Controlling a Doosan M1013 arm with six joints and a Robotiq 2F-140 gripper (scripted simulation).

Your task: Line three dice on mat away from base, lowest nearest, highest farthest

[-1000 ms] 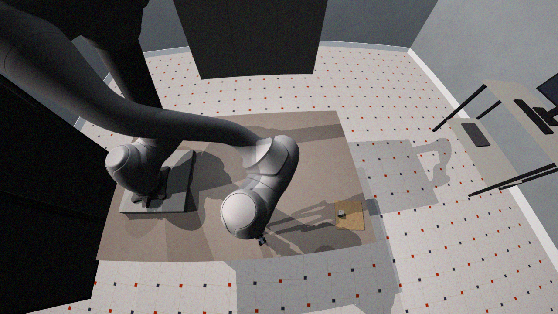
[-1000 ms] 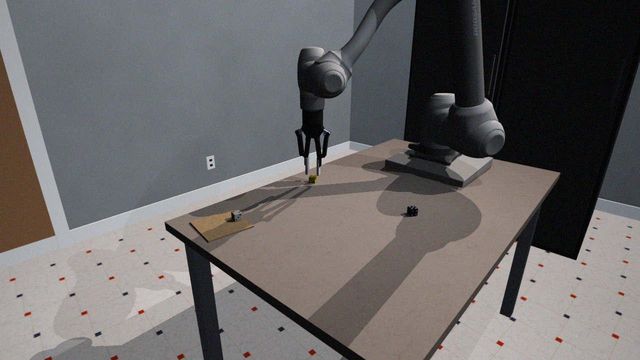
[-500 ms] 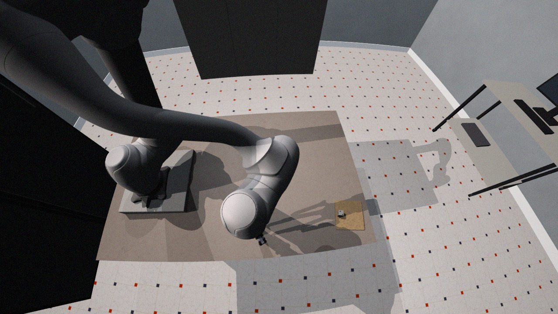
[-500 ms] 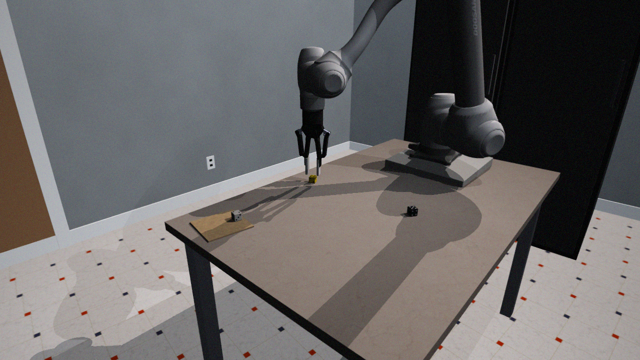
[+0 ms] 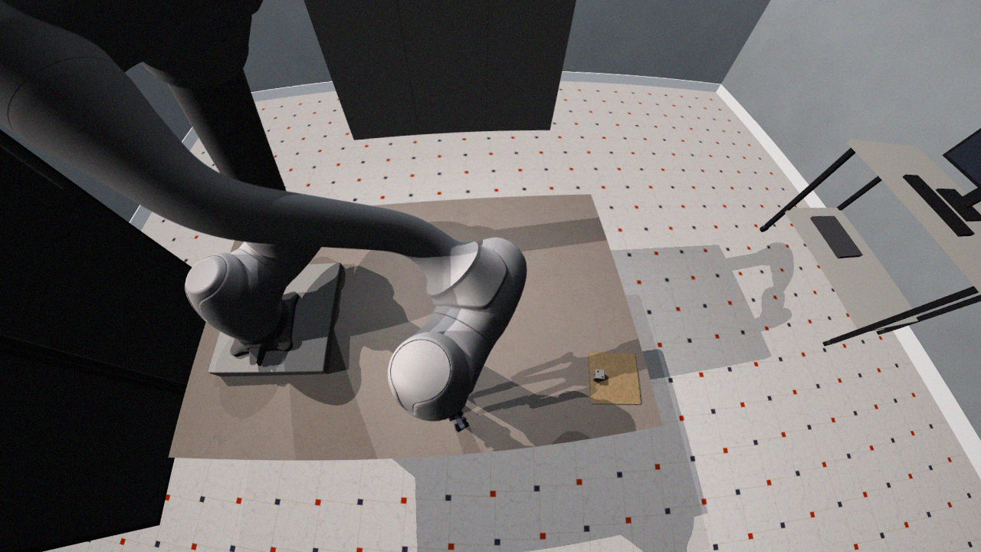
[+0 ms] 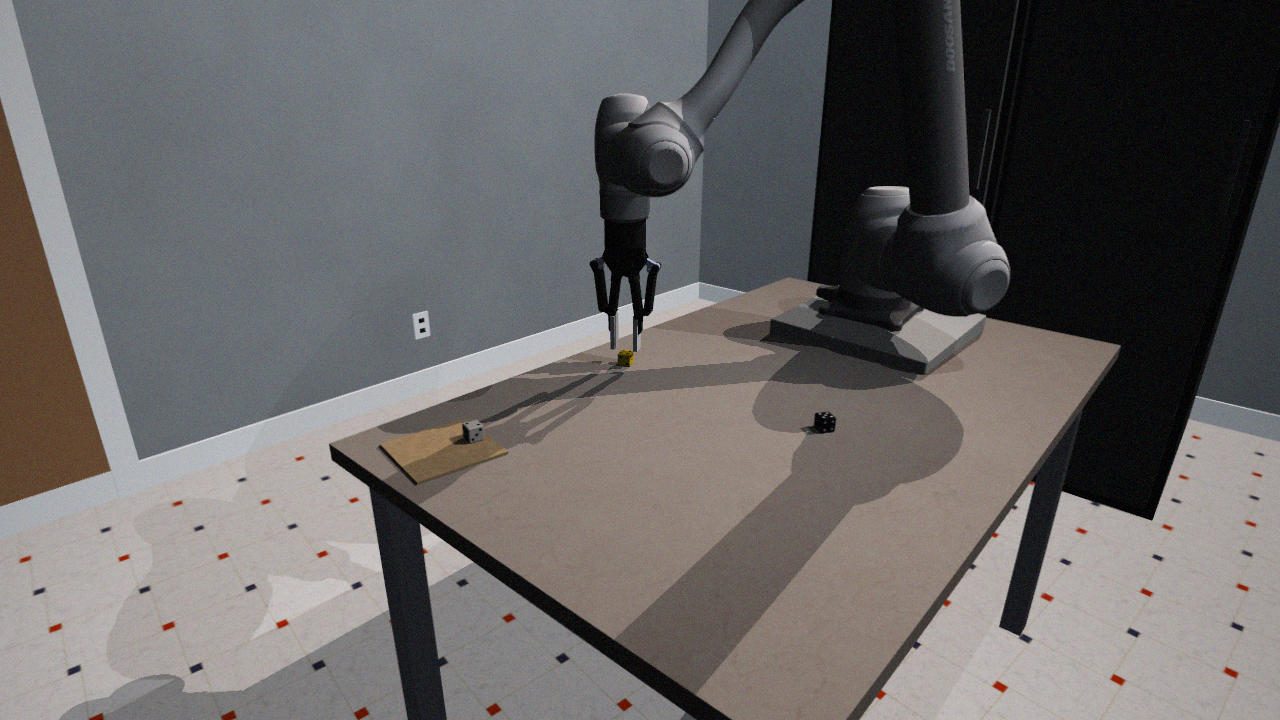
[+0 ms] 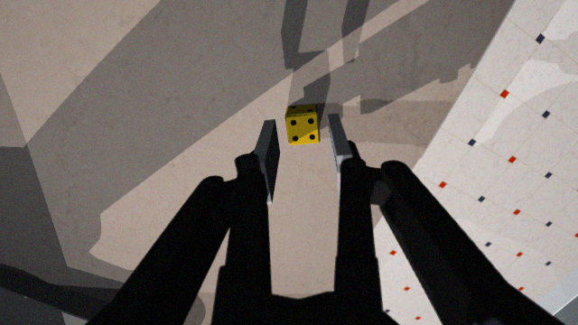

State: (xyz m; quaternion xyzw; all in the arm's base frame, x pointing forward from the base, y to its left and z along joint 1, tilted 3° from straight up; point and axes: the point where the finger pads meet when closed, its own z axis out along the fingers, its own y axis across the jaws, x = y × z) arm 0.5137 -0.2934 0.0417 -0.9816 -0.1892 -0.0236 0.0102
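Fingers (image 5: 459,420) (image 6: 624,349) partly open above 1 yellow die (image 6: 625,358) (image 7: 302,128), holding 0 dice.

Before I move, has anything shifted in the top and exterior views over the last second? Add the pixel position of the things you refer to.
Nothing visibly changed, and nothing was gripped or released. The pincer (image 5: 460,422) (image 6: 624,348) (image 7: 302,134) stays open above the yellow die (image 6: 625,359) (image 7: 303,129); the white die (image 5: 598,374) (image 6: 472,432) stays on the mat (image 5: 621,388) (image 6: 436,462), the black die (image 6: 824,421) off it.
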